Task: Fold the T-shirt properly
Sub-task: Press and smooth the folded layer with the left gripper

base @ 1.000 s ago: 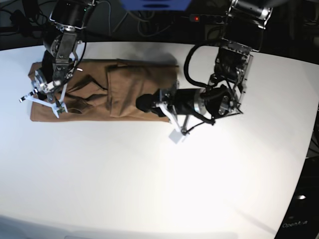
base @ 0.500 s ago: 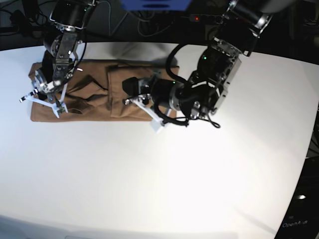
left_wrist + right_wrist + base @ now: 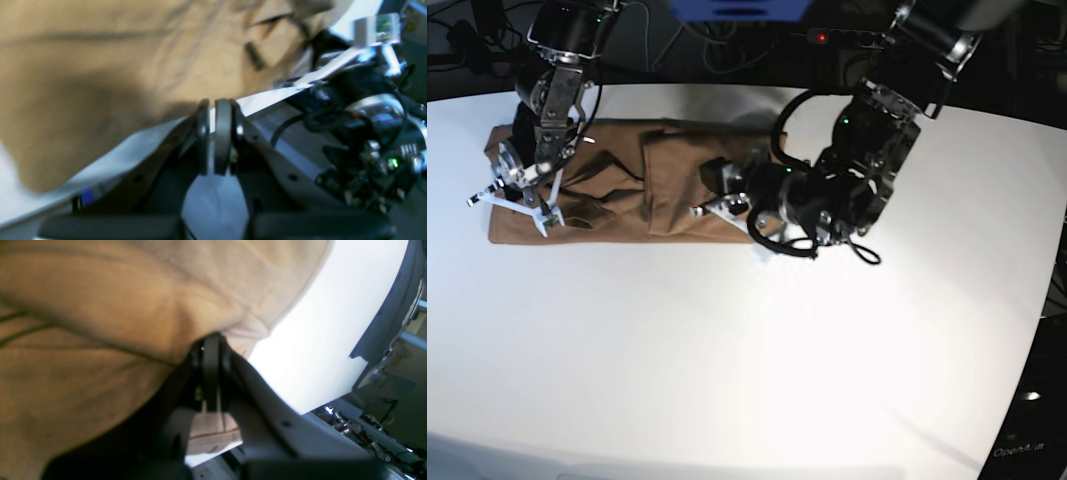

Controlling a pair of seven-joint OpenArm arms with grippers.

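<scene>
— Two grippers on it? What holds?

— Nearest me, my left gripper (image 3: 216, 133) has its jaws pressed together, nothing visibly between them, over the shirt (image 3: 627, 190) edge. Farther off, my right gripper (image 3: 210, 373) is clamped on the hem.

— Risk?

— One-sided pulling could drag the shirt along the table (image 3: 727, 380), undoing the folded strip.

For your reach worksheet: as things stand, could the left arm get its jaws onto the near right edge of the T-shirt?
Probably yes: the left gripper hangs over the T-shirt there, jaws nearly shut, nothing between.
</scene>
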